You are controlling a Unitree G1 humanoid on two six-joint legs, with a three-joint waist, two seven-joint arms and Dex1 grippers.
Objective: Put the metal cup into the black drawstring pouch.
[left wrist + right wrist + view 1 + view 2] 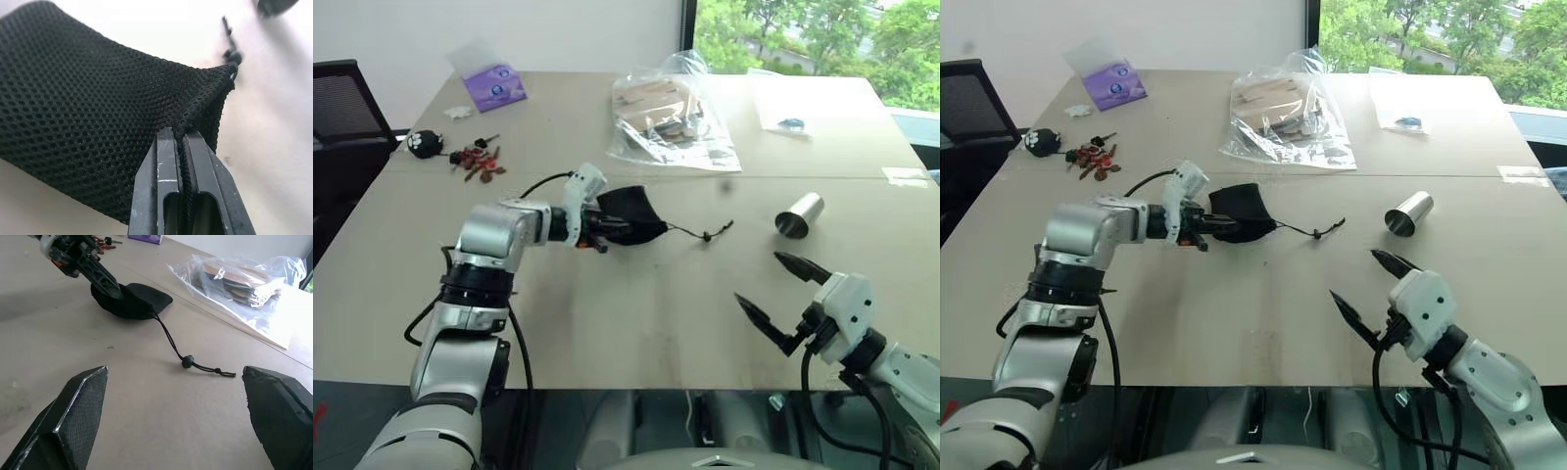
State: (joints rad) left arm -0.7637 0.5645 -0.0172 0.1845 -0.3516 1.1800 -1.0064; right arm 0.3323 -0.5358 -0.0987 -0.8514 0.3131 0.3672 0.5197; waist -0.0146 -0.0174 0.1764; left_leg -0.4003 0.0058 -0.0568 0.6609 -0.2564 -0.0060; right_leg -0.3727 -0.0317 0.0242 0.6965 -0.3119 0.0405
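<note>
The black drawstring pouch [631, 215] lies mid-table, its cord with a toggle [187, 362] trailing to the right. My left gripper [607, 233] is shut on the pouch's edge; in the left wrist view the mesh fabric [88, 112] is pinched between the two fingers [168, 166]. The metal cup [799, 215] lies on its side at the right of the table, open end toward me. My right gripper [771, 294] hangs open near the table's front edge, below the cup and apart from it, with nothing between its fingers.
A clear plastic bag [671, 113] of wooden pieces lies at the back centre. A purple tissue pack [493, 86], a black plush toy [424, 143] and red keys [478, 162] sit at the back left. A black chair [342, 127] stands at the left.
</note>
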